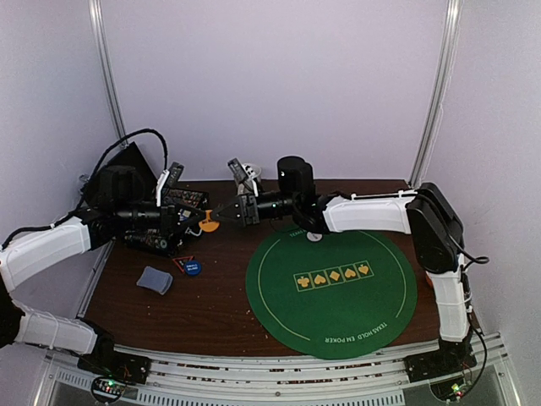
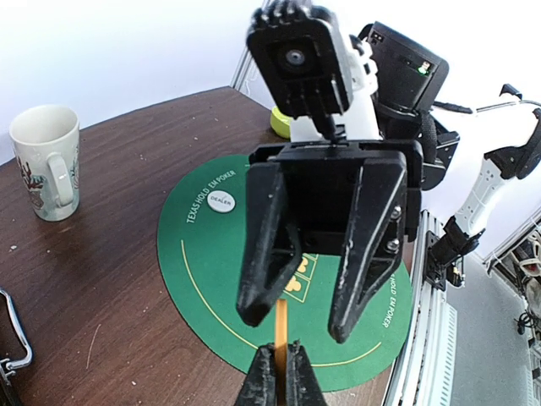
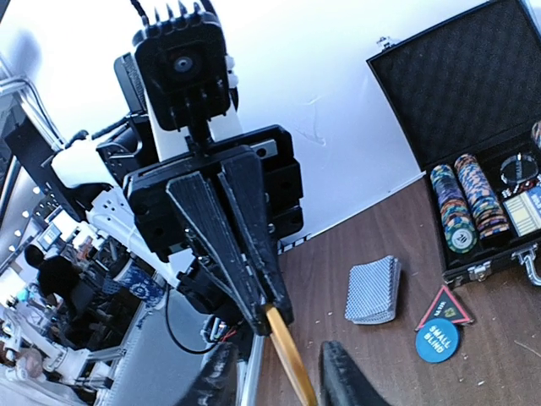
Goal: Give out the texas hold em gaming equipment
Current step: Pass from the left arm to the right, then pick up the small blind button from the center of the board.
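My left gripper (image 1: 201, 225) is shut on an orange button disc (image 1: 208, 225) and holds it edge-on above the table's left part. In the left wrist view the disc (image 2: 281, 326) stands up out of my shut left gripper (image 2: 277, 376). My right gripper (image 1: 221, 216) faces it, open, with one finger (image 2: 266, 279) on each side of the disc's free edge. In the right wrist view the disc (image 3: 292, 359) lies between my right gripper's (image 3: 283, 381) open jaws. A grey-blue card deck (image 3: 372, 290) and a blue button disc (image 3: 437, 338) lie on the wood. A white dealer disc (image 2: 221, 201) lies on the green mat.
An open black case (image 3: 473, 93) with striped chip stacks (image 3: 461, 207) stands at the back left. A round green poker mat (image 1: 332, 321) covers the table's right half. A beige mug (image 2: 46, 161) stands at the back, and a yellow-green round thing is at the table's right edge. A red triangular marker (image 3: 444, 306) lies by the blue disc.
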{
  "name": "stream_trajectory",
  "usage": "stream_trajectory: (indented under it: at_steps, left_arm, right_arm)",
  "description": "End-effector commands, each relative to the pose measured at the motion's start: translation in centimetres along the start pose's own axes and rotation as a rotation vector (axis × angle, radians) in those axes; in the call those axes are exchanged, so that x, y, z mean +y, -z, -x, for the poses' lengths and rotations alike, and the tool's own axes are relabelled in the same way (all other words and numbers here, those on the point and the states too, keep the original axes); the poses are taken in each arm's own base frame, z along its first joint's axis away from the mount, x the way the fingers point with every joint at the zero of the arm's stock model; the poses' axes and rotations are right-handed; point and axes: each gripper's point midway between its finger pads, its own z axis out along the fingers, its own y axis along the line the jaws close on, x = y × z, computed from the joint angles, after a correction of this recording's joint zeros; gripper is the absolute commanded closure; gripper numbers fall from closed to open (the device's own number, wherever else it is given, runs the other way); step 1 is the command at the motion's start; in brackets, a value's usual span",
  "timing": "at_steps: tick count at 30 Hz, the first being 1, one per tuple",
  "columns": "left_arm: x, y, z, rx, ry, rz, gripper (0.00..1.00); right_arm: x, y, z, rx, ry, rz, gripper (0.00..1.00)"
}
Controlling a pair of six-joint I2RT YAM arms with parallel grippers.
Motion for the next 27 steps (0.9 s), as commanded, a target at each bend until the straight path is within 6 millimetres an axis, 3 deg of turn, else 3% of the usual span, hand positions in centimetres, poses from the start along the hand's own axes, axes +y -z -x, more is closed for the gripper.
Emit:
stream_trajectory:
  at_steps: [1,5,9,12,14,19,24,27]
  left_arm:
    - [-0.2,-0.1,0.5,-0.028,-0.026,-0.015,1.00]
    - [0.0,0.0,0.7,-0.038,-0.030,-0.001,1.00]
    - [1.5,0.1,0.2,-0.010,-0.027,0.093,1.00]
    - [6.2,1.4,-1.0,0.101,-0.076,0.371,0.49]
    - [8.2,2.5,-1.4,0.187,-0.150,0.500,0.33]
    - [10.5,4.6,-2.2,0.483,-0.530,0.696,0.18]
    - [8.9,3.1,-7.6,0.742,-0.721,0.394,0.07]
    - [9.5,2.0,-9.0,0.805,-0.785,0.312,0.03]
  right_arm:
    - [0.3,-0.3,-1.2,0.029,-0.004,0.050,0.72]
    - [0.3,-0.2,-1.5,0.043,0.000,0.049,0.98]
    - [-0.9,0.9,-1.4,0.035,-0.018,-0.003,1.00]
    - [-2.5,3.0,-0.8,-0.002,-0.033,-0.079,1.00]
    - [-4.0,5.3,-0.3,-0.029,-0.047,-0.151,1.00]
    - [-6.4,10.8,-1.2,0.005,-0.044,-0.340,1.00]
    - [-6.8,13.8,-3.2,0.076,-0.040,-0.423,1.00]
    - [-6.7,14.6,-3.8,0.086,-0.044,-0.424,1.00]
